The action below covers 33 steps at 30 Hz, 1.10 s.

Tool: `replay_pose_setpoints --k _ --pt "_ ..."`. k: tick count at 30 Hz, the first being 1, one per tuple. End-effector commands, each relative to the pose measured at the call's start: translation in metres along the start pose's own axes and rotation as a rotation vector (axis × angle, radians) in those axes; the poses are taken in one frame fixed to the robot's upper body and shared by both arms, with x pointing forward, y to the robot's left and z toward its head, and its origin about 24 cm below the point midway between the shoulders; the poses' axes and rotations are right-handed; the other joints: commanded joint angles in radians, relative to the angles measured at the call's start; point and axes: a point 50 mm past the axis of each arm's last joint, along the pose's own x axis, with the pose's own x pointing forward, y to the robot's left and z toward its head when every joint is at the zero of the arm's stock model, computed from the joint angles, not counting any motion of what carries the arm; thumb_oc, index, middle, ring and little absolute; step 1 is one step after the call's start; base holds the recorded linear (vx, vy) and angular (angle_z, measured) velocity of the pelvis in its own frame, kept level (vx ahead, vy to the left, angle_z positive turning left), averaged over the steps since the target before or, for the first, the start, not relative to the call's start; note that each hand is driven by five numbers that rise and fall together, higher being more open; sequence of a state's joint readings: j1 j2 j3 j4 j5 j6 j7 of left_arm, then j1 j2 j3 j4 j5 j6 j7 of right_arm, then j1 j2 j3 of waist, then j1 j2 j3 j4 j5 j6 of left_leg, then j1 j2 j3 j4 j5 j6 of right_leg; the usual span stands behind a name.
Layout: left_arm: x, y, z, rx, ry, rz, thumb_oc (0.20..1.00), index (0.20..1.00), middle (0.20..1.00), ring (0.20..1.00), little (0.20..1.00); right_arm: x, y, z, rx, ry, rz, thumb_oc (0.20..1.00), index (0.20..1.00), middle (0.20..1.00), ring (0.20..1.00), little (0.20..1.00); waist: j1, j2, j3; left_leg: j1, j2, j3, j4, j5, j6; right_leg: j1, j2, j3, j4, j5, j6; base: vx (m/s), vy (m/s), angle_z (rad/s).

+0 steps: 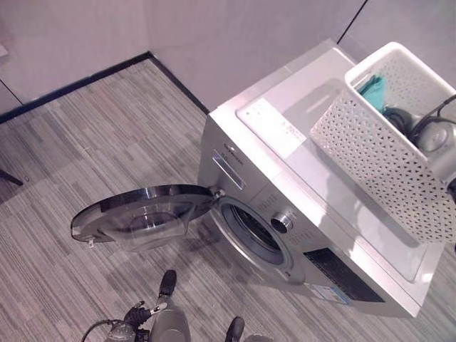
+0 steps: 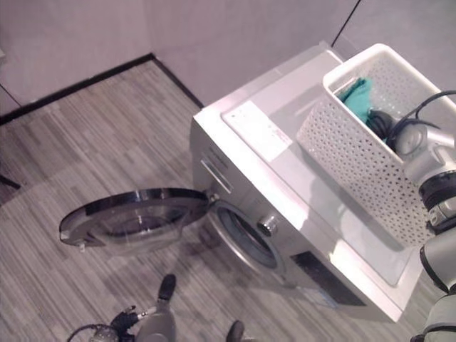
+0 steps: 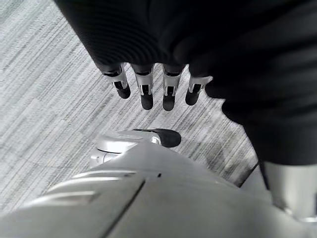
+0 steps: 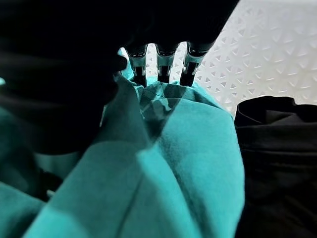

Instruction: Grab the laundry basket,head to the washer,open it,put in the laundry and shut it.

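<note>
Silver fingers of the left hand [image 3: 148, 91] hang relaxed above the floor, holding nothing. Washer [image 1: 299, 214] door [image 1: 139, 214] stands open. Beyond, the basket [image 2: 356, 153] rests on the washer top; inside, the right hand [image 4: 163, 64] digs into teal laundry [image 4: 163, 173], grip not discernible. Risk: lifting cloth snags and tips the basket.

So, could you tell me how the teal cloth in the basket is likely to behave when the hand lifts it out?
The teal cloth lies in soft folds, so it will probably hang limp and drape. The right hand has its fingertips buried in it. It may snag or drag the black garment beside it in the white basket.
</note>
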<state>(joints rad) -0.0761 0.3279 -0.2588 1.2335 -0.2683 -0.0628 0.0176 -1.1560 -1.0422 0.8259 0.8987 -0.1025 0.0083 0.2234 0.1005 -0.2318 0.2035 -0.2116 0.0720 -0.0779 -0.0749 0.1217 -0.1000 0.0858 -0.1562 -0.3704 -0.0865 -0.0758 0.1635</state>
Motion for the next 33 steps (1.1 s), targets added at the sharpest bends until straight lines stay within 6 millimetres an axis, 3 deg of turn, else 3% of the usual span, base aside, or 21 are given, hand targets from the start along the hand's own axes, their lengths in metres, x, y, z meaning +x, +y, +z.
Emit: replay_pose_setpoints --k 1,5,12,14,16,17,18,21,25,33 --pt "0.001 -0.021 0.005 0.009 -0.019 -0.058 1.0 1.0 1.0 1.0 1.0 0.004 0.011 0.009 -0.095 -0.001 0.038 0.2 0.2 0.2 0.2 0.2 0.038 0.015 0.049 0.073 0.043 -0.014 -0.012 -0.064 0.03 -0.12 -0.003 0.029 0.006 0.115 -0.02 0.0 0.0 0.0" --pt "0.001 -0.02 0.001 0.005 -0.003 -0.049 1.0 1.0 1.0 1.0 1.0 0.005 0.004 0.013 -0.042 -0.015 -0.013 0.2 0.2 0.2 0.2 0.2 0.031 0.015 0.034 0.089 0.041 -0.006 -0.012 -0.074 0.033 -0.111 -0.003 0.036 0.005 0.113 -0.02 0.01 0.003 0.0" --pt "-0.001 -0.011 -0.014 0.0 0.048 -0.019 1.0 1.0 1.0 1.0 1.0 -0.004 -0.027 0.013 0.103 -0.074 -0.163 0.2 0.2 0.2 0.2 0.2 0.016 0.002 -0.007 0.133 0.044 0.012 -0.012 -0.098 0.035 -0.087 -0.001 0.051 0.004 0.11 -0.018 0.03 0.002 -0.01" --pt "-0.002 -0.01 -0.019 0.0 0.059 -0.011 1.0 1.0 1.0 1.0 1.0 -0.013 -0.049 0.013 0.23 -0.123 -0.287 0.2 0.2 0.2 0.2 0.2 0.006 0.0 -0.027 0.151 0.045 0.019 -0.012 -0.108 0.036 -0.076 0.0 0.058 0.005 0.105 -0.017 0.04 -0.004 -0.03" --pt "-0.003 -0.009 -0.021 0.005 0.065 -0.009 1.0 1.0 1.0 1.0 1.0 -0.016 -0.056 0.011 0.264 -0.127 -0.326 0.2 0.2 0.2 0.2 0.2 0.005 -0.001 -0.033 0.159 0.045 0.022 -0.012 -0.112 0.036 -0.07 0.001 0.059 0.004 0.103 -0.017 0.04 -0.005 -0.02" --pt "-0.003 -0.008 -0.023 0.011 0.076 -0.003 1.0 1.0 1.0 1.0 1.0 -0.022 -0.072 0.01 0.354 -0.154 -0.42 0.2 0.2 0.2 0.2 0.2 0.0 0.0 -0.046 0.17 0.046 0.024 -0.012 -0.118 0.037 -0.061 0.002 0.062 0.004 0.101 -0.017 0.0 0.0 0.0" --pt "-0.003 -0.008 -0.023 0.012 0.076 -0.003 1.0 1.0 1.0 1.0 1.0 -0.022 -0.072 0.01 0.355 -0.154 -0.42 0.2 0.2 0.2 0.2 0.2 0.0 0.0 -0.046 0.171 0.046 0.024 -0.012 -0.118 0.037 -0.06 0.002 0.062 0.004 0.101 -0.017 0.04 -0.002 0.0" --pt "-0.004 -0.007 -0.029 0.018 0.097 0.005 1.0 1.0 1.0 1.0 1.0 -0.035 -0.097 0.015 0.485 -0.227 -0.575 0.2 0.2 0.2 0.2 0.2 -0.01 0.006 -0.072 0.191 0.046 0.031 -0.012 -0.13 0.039 -0.046 0.002 0.071 0.004 0.096 -0.017 0.03 0.003 0.0" --pt "-0.006 -0.005 -0.038 0.022 0.133 0.015 1.0 1.0 1.0 1.0 1.0 -0.046 -0.114 0.017 0.537 -0.261 -0.689 0.2 0.2 0.2 0.2 0.2 -0.018 0.013 -0.095 0.212 0.045 0.04 -0.012 -0.141 0.041 -0.033 0.003 0.081 0.005 0.094 -0.018 0.02 0.006 -0.02" --pt "-0.009 -0.005 -0.049 0.034 0.175 0.028 1.0 1.0 1.0 1.0 1.0 -0.056 -0.129 0.017 0.591 -0.259 -0.849 0.2 0.2 0.2 0.2 0.2 -0.02 0.03 -0.124 0.232 0.04 0.042 -0.012 -0.152 0.046 -0.016 0.002 0.084 0.005 0.09 -0.018 0.01 0.015 -0.03"
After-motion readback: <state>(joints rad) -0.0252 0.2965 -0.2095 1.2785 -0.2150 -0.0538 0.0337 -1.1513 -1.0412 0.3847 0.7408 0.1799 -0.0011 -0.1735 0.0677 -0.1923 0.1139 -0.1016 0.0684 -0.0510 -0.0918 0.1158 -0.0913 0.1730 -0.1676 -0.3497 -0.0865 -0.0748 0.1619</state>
